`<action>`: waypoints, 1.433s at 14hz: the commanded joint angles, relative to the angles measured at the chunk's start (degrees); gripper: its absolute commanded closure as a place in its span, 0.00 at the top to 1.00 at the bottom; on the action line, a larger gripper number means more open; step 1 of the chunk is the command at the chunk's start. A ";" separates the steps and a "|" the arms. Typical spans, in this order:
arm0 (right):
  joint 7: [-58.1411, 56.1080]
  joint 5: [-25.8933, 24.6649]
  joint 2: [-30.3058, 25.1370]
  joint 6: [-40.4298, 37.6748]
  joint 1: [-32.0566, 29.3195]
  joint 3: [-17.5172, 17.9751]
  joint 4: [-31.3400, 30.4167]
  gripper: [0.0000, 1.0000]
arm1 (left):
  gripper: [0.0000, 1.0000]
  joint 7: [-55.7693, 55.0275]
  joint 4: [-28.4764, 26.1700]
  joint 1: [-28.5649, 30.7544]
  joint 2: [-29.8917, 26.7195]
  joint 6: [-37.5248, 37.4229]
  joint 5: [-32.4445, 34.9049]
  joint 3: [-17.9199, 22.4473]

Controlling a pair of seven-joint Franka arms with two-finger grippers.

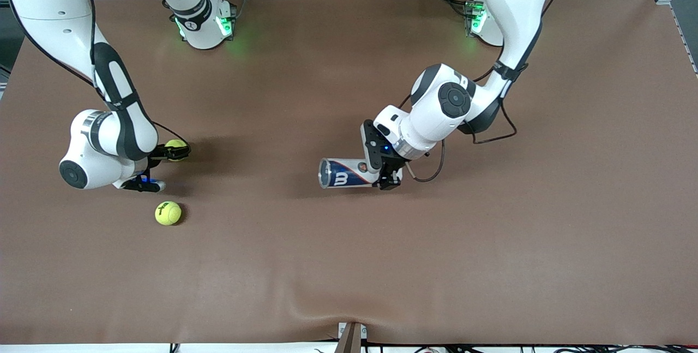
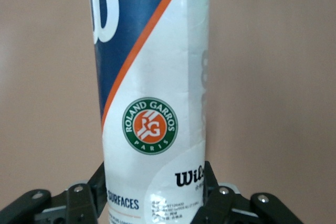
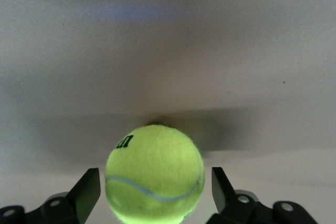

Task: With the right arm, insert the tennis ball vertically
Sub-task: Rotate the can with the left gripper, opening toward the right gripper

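Right claw (image 1: 175, 150) brackets a tennis ball (image 1: 175, 148), fingers spread with gaps either side.

Judged from the right wrist view, the fingers (image 3: 86, 190) flank the tennis ball (image 3: 154, 174) on the worktop (image 1: 349, 265) without touching it, so the step in hand looks like the pickup: next comes closing on it and lifting. The Wilson ball can (image 1: 346, 173) lies sideways near the worktop's middle, pinched at its base by the left claw (image 1: 384, 170), mouth toward the right arm's end; it would likely need tipping upright for a vertical drop. A second tennis ball (image 1: 168, 213) sits loose nearer the front camera, close to the right claw and easy to nudge. Bare worktop lies between ball and can, all edges well apart.
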 commanded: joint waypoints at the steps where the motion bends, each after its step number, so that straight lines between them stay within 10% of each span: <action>1: -0.69 1.13 -0.63 0.67 -1.07 0.35 -0.60 0.11 | 0.71 2.87 0.23 0.54 1.75 5.80 -5.94 -2.64; 7: -0.78 1.39 -0.98 0.15 -1.51 0.35 3.00 0.05 | 0.70 12.35 2.51 0.89 6.14 11.88 -18.67 -5.98; 14: 0.19 3.40 -1.07 -8.99 -0.81 0.35 12.75 0.05 | 0.70 52.39 6.99 14.42 16.34 11.27 -47.76 -24.34; 20: 8.34 4.20 -1.07 -16.90 1.91 0.44 23.65 0.03 | 0.71 88.34 16.63 14.08 28.79 -9.94 -75.34 -24.62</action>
